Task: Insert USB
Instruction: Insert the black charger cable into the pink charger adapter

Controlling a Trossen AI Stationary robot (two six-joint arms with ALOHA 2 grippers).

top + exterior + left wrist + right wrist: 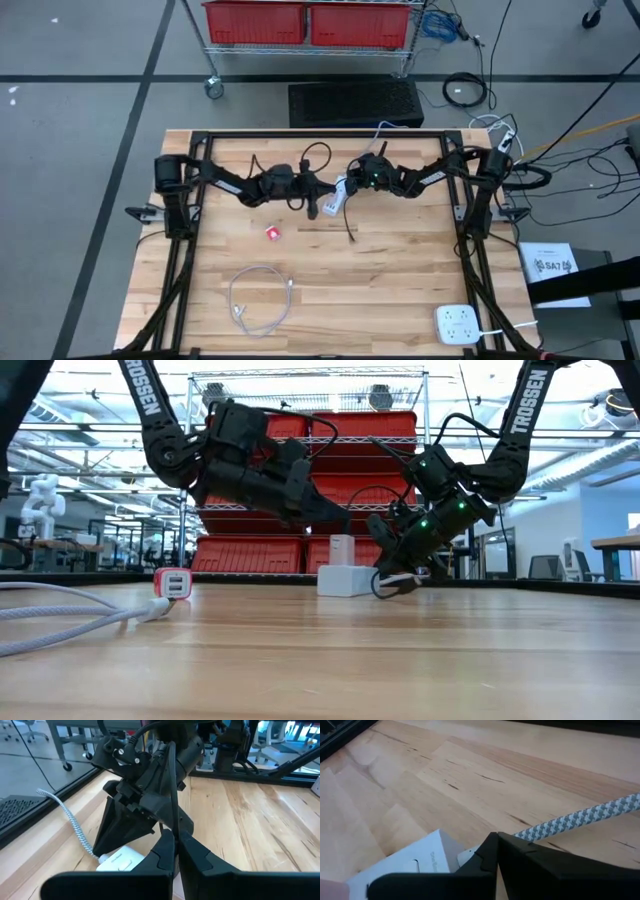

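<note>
A white charger block [334, 197] [345, 580] [120, 861] [415, 862] rests flat on the wooden table at its far middle. A white braided cable [70, 820] [585, 815] ends at it. A thin black cable [350, 228] [170, 790] lies beside it. My left gripper [312, 206] [328, 520] [176, 845] hovers just left of the block, shut on the black cable. My right gripper [346, 190] [395, 565] [497, 851] points down at the block, shut on the braided cable's end. My left gripper pinches the thin black cable [172, 827] between its two fingers; the cable runs on along the fingers, lifted off the table. My right gripper holds the braided cable by its white plug end [468, 855], right beside the charger block, slanting down from the table's right. Its own fingers hide the contact.
A small red and white charger [272, 232] [172, 582] sits left of centre. A coiled white cable [258, 300] [70, 622] lies near the front left, and a white power strip [460, 325] at the front right corner. Bare wood lies between them.
</note>
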